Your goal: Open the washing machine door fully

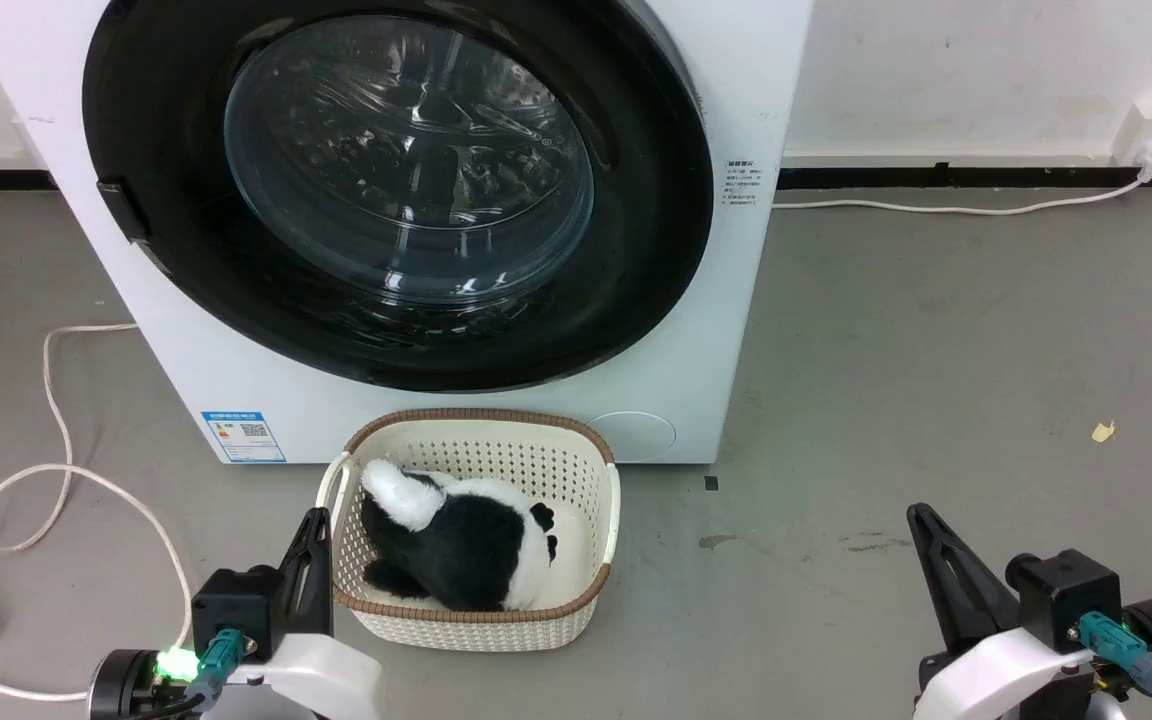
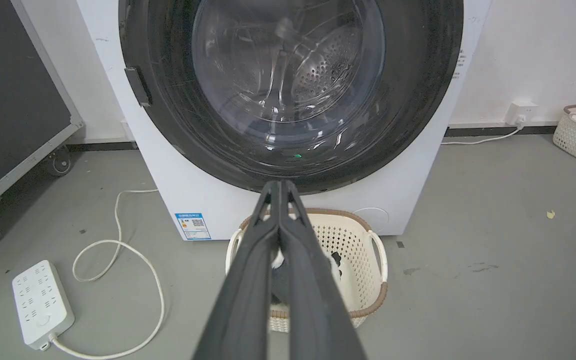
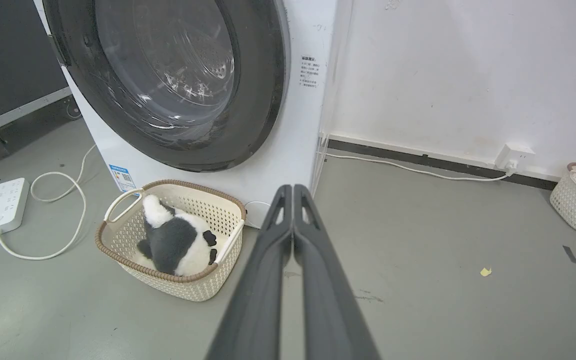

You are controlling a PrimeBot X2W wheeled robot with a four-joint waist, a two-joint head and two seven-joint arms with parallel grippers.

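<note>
The washing machine door sits shut, flush against the white machine's front, straight ahead of the robot and well out of reach; nothing about the task is started. The left gripper hangs low at the left, fingers pressed together on nothing; the right gripper is low at the right, just as clenched and just as empty.

Trouble could come from several places. The laundry basket with its plush panda stands right against the machine's foot, beneath the door's lower rim, so an arm going in low could knock it or catch its handle. The rim is glossy, and closed fingertips could skid off it. The small dark tab at the door's left edge looks like the place to pull, yet fingers pressed shut cannot hook it. A loose white cable loops over the floor at the left beside a power strip; rolling forward could snag it.

The door's top is cut off in every view; no hinge can be made out, so the swing side is a guess; reflections muddle the glass.
</note>
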